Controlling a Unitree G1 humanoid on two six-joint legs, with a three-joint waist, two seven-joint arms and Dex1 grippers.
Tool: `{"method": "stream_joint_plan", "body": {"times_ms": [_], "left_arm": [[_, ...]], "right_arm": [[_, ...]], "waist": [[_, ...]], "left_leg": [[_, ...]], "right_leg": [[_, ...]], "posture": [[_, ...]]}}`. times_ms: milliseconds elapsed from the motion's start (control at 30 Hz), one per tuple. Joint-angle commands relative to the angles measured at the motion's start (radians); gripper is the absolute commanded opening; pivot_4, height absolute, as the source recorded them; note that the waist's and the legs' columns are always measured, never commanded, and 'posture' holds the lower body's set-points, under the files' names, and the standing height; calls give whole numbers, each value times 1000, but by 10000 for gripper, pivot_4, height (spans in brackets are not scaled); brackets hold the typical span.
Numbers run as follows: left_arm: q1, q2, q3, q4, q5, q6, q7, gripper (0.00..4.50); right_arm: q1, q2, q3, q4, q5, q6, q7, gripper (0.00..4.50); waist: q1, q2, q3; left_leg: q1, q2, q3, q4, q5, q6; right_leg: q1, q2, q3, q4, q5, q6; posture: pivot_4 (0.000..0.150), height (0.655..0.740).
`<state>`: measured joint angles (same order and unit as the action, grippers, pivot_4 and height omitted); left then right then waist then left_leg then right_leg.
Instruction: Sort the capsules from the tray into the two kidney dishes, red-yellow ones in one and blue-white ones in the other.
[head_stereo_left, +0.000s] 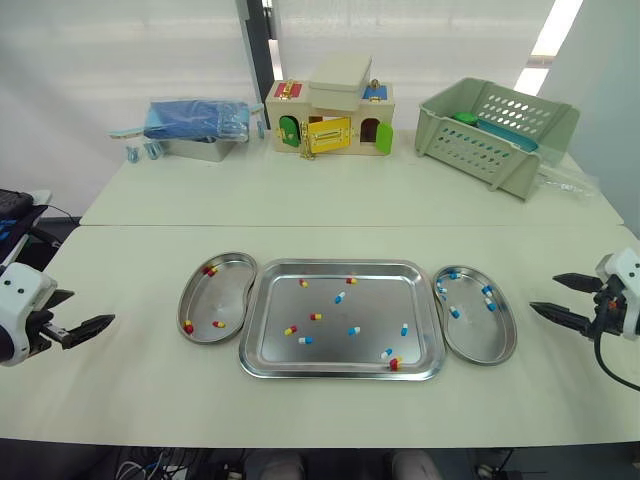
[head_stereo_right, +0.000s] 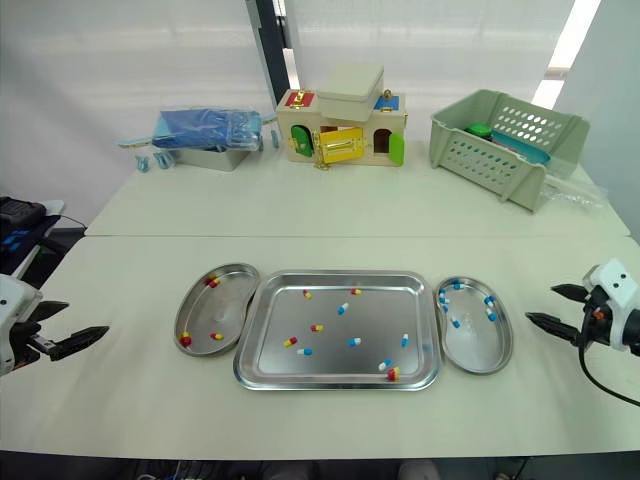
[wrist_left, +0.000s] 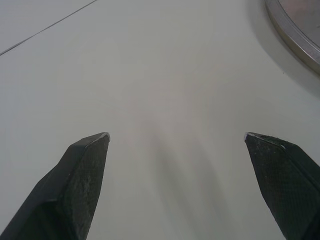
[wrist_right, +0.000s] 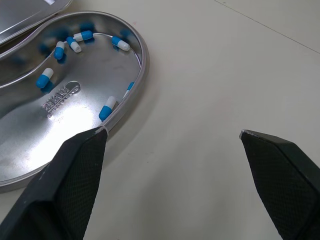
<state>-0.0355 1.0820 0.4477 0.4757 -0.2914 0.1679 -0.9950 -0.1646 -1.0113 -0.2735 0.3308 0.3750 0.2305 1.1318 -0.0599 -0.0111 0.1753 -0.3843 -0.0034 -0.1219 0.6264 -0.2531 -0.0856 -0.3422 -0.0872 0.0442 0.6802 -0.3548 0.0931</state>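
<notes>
Looking down over the table (head_stereo_left: 140, 390), I have both arms out wide and low. The left gripper (head_stereo_left: 92, 306) and the right gripper (head_stereo_left: 543, 293) each have their fingers spread well apart with nothing between them.

The tray (head_stereo_left: 340, 373) sits between the two dishes with capsules of both colours scattered in it. The left kidney dish (head_stereo_left: 228, 298) has a few red-yellow ones and the right kidney dish (head_stereo_left: 482, 338) holds blue-white ones, so I judge the sort to be underway but far from done.

The next reach turns on one relation: everything left to pick lies inward of both grippers, each with a dish in the way. On the right, I would take the blue-white capsule (head_stereo_left: 404, 328) near the tray's right wall. It is toward my left from that gripper, across the dish, and its long axis seems to run away from me. The red-yellow capsule (head_stereo_left: 290, 330) in the tray's left half is nearer the left arm and lies slantwise.

The head views give me this layout of the tray. The right wrist view adds something they cannot — one finger sits just beside the dish rim, so I would lift before sweeping inward. The left wrist view shows bare table ahead, with a sliver of metal rim off to one side.
</notes>
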Motion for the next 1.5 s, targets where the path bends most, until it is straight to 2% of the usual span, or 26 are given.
{"method": "stream_joint_plan", "body": {"times_ms": [33, 367, 1200, 1333, 1500], "left_arm": [[-26, 17, -4, 21, 13, -31, -12, 44654], [-87, 14, -46, 105, 40, -79, -35, 44654], [-95, 28, -40, 166, 50, -103, -59, 44654], [-83, 38, -22, 128, 23, -77, -101, 44654], [-50, 58, -2, 1, -38, -13, -202, 44654]], "right_arm": [[9, -7, -46, -23, 3, -19, -8, 45000], [32, -3, -62, -8, 0, -45, -13, 45000], [48, -14, -78, -25, 30, -19, 29, 45000], [161, -23, -147, -147, 97, 25, 115, 45000], [405, 16, -217, -485, 204, 109, 177, 45000]], "waist": [[0, 0, 0], [-1, 0, 0], [0, 0, 0], [0, 0, 0], [3, 0, 0]], "left_leg": [[0, 0, 0, 0, 0, 0], [0, 0, 0, 0, 0, 0], [0, 0, 0, 1, 0, 0], [0, 0, 0, 1, 0, 0], [-1, 0, -1, 1, 0, 0]], "right_leg": [[0, 0, 0, 0, 0, 0], [0, 0, 0, 0, 0, 0], [0, 0, 0, 0, 0, 0], [0, 0, 0, 0, 0, 0], [1, 0, -1, 0, 0, 0]], "posture": [[1500, 7400], [1500, 7400], [1500, 7400], [1500, 7400], [1500, 7400]]}}
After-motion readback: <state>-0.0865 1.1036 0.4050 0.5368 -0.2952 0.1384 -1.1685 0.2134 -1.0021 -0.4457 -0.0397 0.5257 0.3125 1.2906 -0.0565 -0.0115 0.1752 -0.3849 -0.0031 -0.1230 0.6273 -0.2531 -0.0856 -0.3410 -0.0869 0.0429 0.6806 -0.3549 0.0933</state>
